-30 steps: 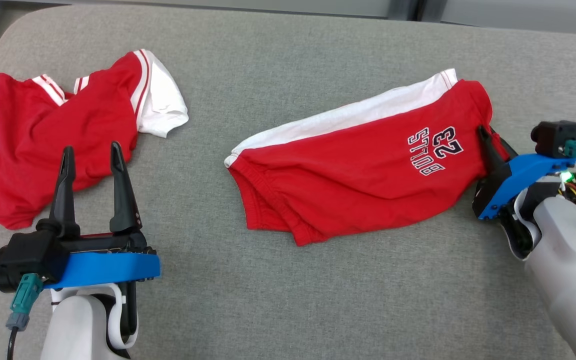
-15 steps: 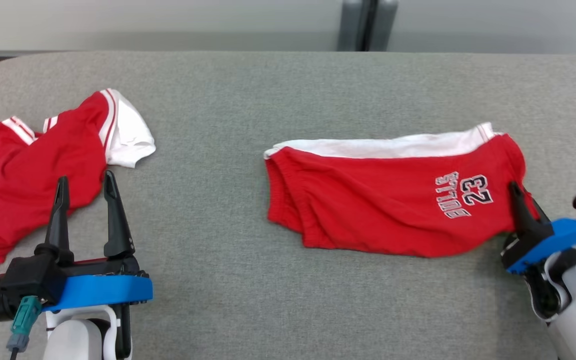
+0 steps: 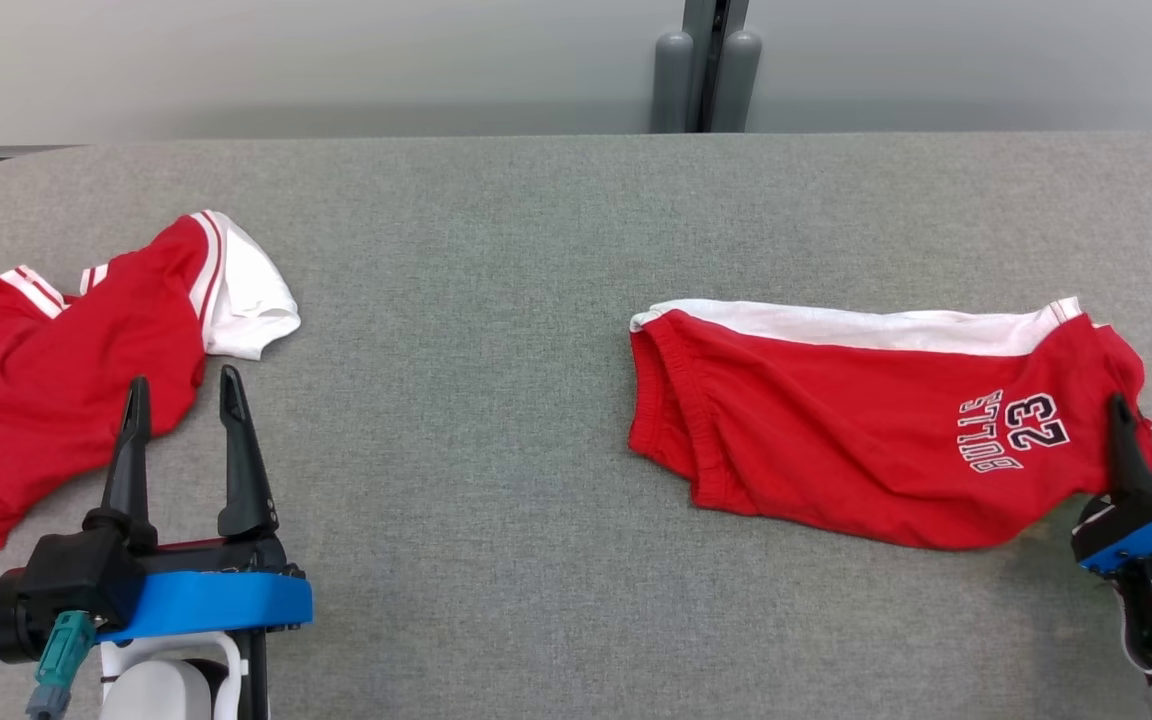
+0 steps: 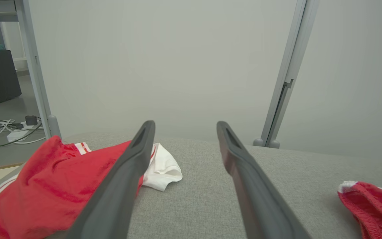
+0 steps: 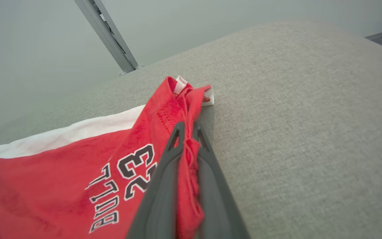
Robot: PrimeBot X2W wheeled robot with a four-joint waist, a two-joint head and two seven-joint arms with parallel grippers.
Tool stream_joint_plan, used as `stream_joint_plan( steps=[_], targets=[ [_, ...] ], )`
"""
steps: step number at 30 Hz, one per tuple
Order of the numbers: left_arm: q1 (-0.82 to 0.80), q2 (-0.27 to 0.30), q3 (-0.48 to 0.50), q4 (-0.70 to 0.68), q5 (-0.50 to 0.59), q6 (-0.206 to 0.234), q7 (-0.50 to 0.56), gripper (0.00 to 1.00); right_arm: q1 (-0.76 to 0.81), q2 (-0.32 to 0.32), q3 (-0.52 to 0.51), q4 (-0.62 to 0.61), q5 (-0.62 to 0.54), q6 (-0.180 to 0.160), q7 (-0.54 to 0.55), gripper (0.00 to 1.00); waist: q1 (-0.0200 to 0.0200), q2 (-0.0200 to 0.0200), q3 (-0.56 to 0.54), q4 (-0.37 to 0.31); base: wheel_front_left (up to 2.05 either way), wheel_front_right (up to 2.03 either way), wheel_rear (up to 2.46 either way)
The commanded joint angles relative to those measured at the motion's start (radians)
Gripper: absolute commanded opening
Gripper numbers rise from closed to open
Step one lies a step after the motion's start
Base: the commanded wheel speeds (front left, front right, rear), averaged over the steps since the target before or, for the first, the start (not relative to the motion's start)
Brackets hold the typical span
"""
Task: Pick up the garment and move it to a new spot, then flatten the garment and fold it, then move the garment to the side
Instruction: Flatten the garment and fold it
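Nearest the robot, the left gripper [image 3: 184, 380] hovers over the grey table [image 3: 496, 250] with its 2 fingers spread wide and nothing between them. Its tips are just beside the hem of a crumpled red and white shirt [image 3: 56, 400]. At the lower right, the right gripper [image 3: 1121, 405] is closed narrow on the right end of the red shorts [image 3: 836, 440]. The right wrist view shows a bunched ridge of red cloth pinched between its fingers [image 5: 164, 186].

The shorts lie on the table's right half, well apart from the shirt. The "23" print faces up and a white stripe runs along the far edge. At their left end 2 hems sit stacked, so they look already flattened and folded in half. What is probably left is carrying them to the side and letting go.

The pinch may take in both layers or only the top one; the bunched cloth hides that. The right gripper's body is cut off by the head view's edge, as is the shirt's left part. Beyond the table's far edge stand 2 grey posts [image 3: 706, 80] against a pale wall.
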Motion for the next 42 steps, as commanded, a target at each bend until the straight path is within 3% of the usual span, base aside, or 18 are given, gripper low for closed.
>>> stream_joint_plan(
  steps=[1,9,22,42],
  targets=[
    [0.008,-0.001,-0.001,0.004,0.001,0.002,-0.005,1.00,0.000,0.016,-0.006,-0.015,-0.001,0.000,-0.005,0.00,0.0001,0.0000,-0.004,0.001,0.00,0.00,0.00],
    [0.014,-0.001,-0.020,0.011,-0.006,0.003,-0.005,1.00,-0.057,0.064,0.025,-0.089,-0.033,0.000,-0.005,0.00,0.0001,0.0000,-0.028,0.019,0.00,0.00,0.00],
    [0.024,-0.001,-0.039,0.019,-0.030,0.009,-0.005,1.00,-0.113,0.170,0.177,-0.189,-0.069,0.000,0.018,0.00,0.0001,0.0000,-0.046,0.077,0.00,0.00,0.00],
    [0.025,-0.001,-0.051,0.021,-0.054,0.023,-0.005,1.00,0.013,0.258,0.392,-0.193,-0.054,0.000,0.016,0.00,0.0001,0.0000,-0.037,0.112,0.00,0.00,0.00]
  ],
)
